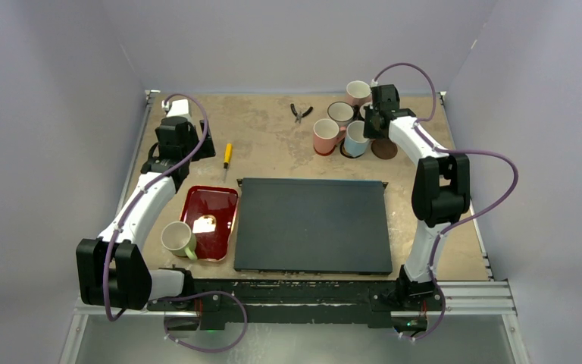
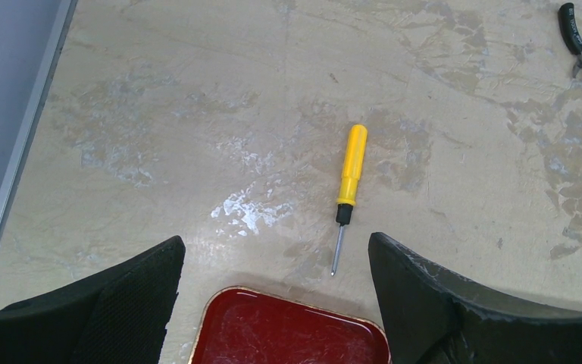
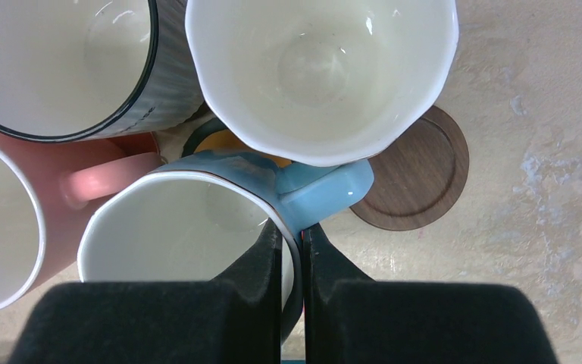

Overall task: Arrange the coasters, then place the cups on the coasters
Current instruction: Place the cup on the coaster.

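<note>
My right gripper (image 3: 294,231) is shut on the rim of the light blue cup (image 3: 189,227), one finger inside and one outside, beside its handle. Crowding it are a black cup (image 3: 61,61), a salmon pink cup (image 3: 7,227) and a pale cup (image 3: 322,76). A brown wood coaster (image 3: 417,178) lies partly under them, and a yellow coaster (image 3: 220,142) peeks out between them. In the top view this cluster (image 1: 345,125) is at the back right. A light green cup (image 1: 176,239) sits at the red tray's near corner. My left gripper (image 2: 276,243) hangs open and empty above the tray's far edge.
A large black mat (image 1: 312,225) fills the table's middle, with the red tray (image 1: 216,201) to its left. A yellow screwdriver (image 2: 351,171) lies beyond the tray. Pliers (image 1: 300,112) lie at the back centre.
</note>
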Controlling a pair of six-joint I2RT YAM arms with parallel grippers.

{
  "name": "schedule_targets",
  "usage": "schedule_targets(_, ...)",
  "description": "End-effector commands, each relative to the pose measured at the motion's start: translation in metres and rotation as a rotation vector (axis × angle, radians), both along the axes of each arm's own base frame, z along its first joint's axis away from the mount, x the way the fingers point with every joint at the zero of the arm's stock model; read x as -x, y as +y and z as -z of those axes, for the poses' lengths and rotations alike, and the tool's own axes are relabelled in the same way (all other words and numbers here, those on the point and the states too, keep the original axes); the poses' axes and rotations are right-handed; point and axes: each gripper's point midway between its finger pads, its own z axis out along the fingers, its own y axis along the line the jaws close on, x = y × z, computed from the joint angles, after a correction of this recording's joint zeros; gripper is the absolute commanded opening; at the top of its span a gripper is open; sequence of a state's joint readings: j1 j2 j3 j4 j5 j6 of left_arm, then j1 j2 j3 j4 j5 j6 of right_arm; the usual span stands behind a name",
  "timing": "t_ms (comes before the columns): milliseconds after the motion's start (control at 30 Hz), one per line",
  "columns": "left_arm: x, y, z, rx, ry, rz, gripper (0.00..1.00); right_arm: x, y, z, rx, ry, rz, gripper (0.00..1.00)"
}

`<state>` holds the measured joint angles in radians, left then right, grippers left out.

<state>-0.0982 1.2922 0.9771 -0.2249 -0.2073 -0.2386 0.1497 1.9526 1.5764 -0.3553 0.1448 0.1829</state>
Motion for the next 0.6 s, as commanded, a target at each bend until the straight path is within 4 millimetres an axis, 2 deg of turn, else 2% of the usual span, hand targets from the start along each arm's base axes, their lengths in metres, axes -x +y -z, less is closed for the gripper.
schedule_targets(0,-0.007,0.000,-0.010,-0.004,-0.042,0.017,0.86,-0.032,-0.001,-0.049,-0.031,-0.182,0.054,0.00)
schedule_targets(167,-0.008,-0.001,-0.011,0.000,-0.044,0.021,0.86,-0.036,-0.007,-0.054,-0.014,-0.216,0.087,0.00)
schedule_targets(567,-0.008,-0.003,-0.011,0.006,-0.042,0.028,0.86,-0.034,-0.004,-0.044,-0.021,-0.196,0.076,0.00)
